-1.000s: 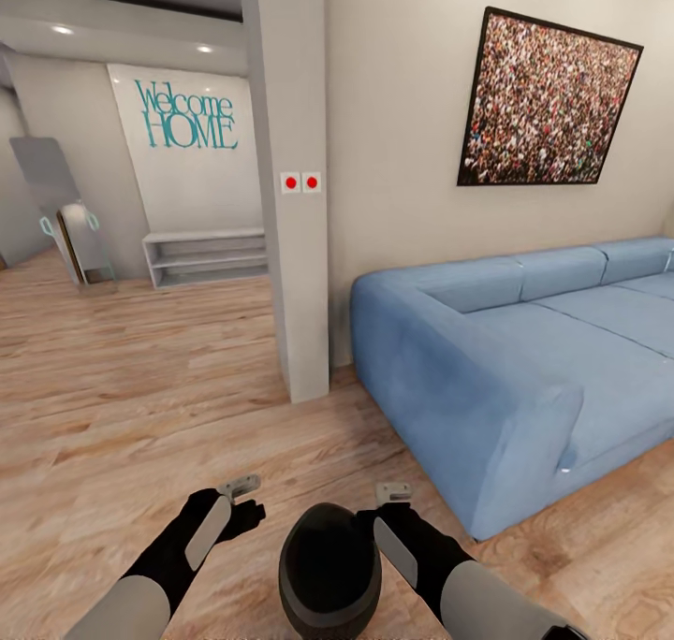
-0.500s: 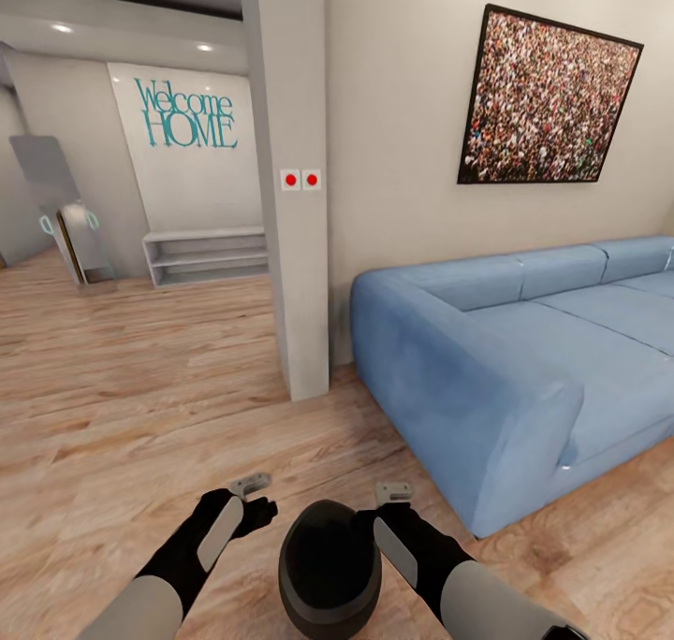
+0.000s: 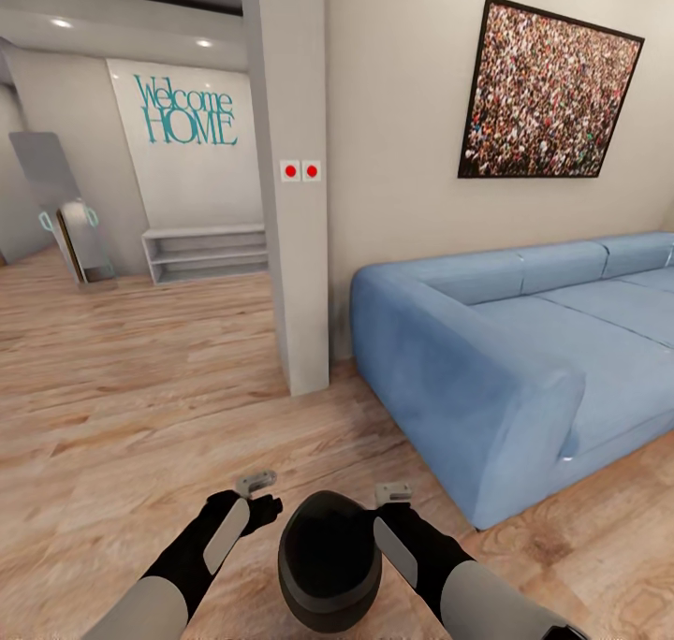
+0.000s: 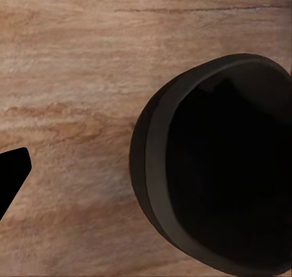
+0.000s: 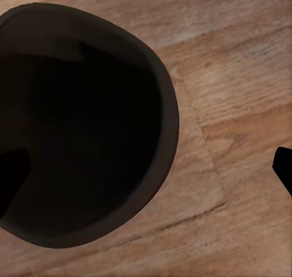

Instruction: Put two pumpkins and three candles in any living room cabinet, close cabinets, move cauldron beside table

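Note:
The matte black cauldron (image 3: pixel 329 565) sits low in front of me over the wooden floor, its wide mouth facing up. My right gripper (image 3: pixel 372 520) is at its right rim. In the right wrist view the right gripper (image 5: pixel 149 170) straddles the cauldron's (image 5: pixel 79 125) rim. One finger (image 5: pixel 12 180) is inside the mouth and the other finger (image 5: pixel 285 167) is outside, both well off the wall. My left gripper (image 3: pixel 265 506) hangs just left of the pot, apart from it. The left wrist view shows one finger (image 4: pixel 11 177) and the cauldron (image 4: pixel 219 167) beside it.
A blue sofa (image 3: pixel 524 359) fills the right side, its near arm about half a metre from the pot. A grey pillar (image 3: pixel 295 247) stands ahead. Open wooden floor (image 3: pixel 122 387) runs left towards a low white shelf (image 3: pixel 204 254) and a mirror (image 3: pixel 65 219).
The whole picture has slid up a little, so the camera moved. My left gripper has come rightwards, closer to the cauldron. The right gripper keeps its place at the rim.

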